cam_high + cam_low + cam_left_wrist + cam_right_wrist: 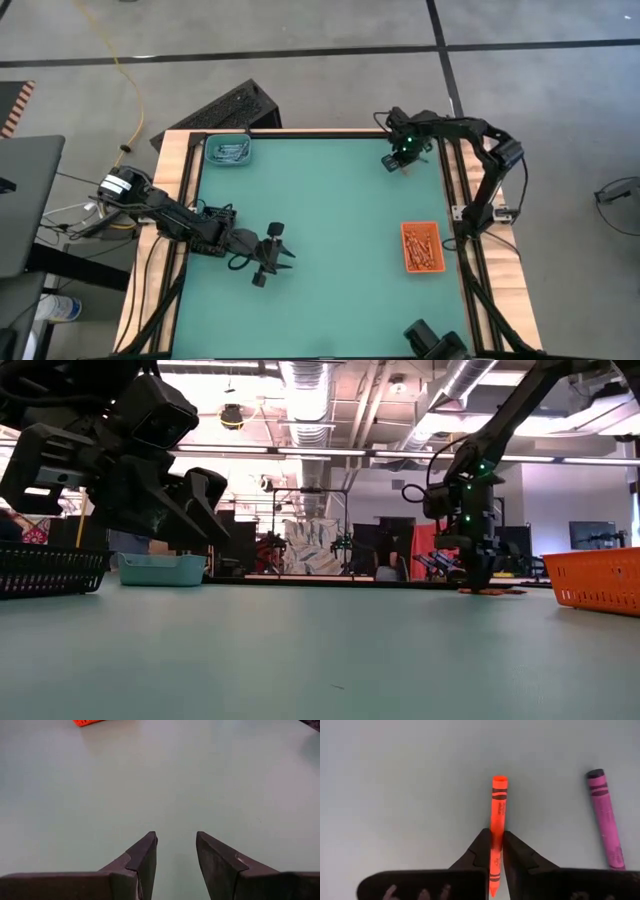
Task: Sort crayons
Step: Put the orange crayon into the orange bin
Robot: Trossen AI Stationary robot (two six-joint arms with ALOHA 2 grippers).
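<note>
Lying between the fingers of the right gripper (496, 851), an orange-red crayon (497, 815) is pinched near its lower half at the table's (320, 220) far right corner. A purple crayon (606, 817) is seen just beside it, untouched. Black bands are visible on both wrappers; print too small to be read. Left gripper (176, 845) is held w/ fingers apart, nothing between, over bare table nr the left edge.

From above I see a grey floor (300, 40) crossed by dark seams, with a yellow cable (128, 80) trailing over it. Level across the green surface (320, 230), I see ceiling ducts (300, 380), long strip lights (330, 453) and cluttered workstations behind.
</note>
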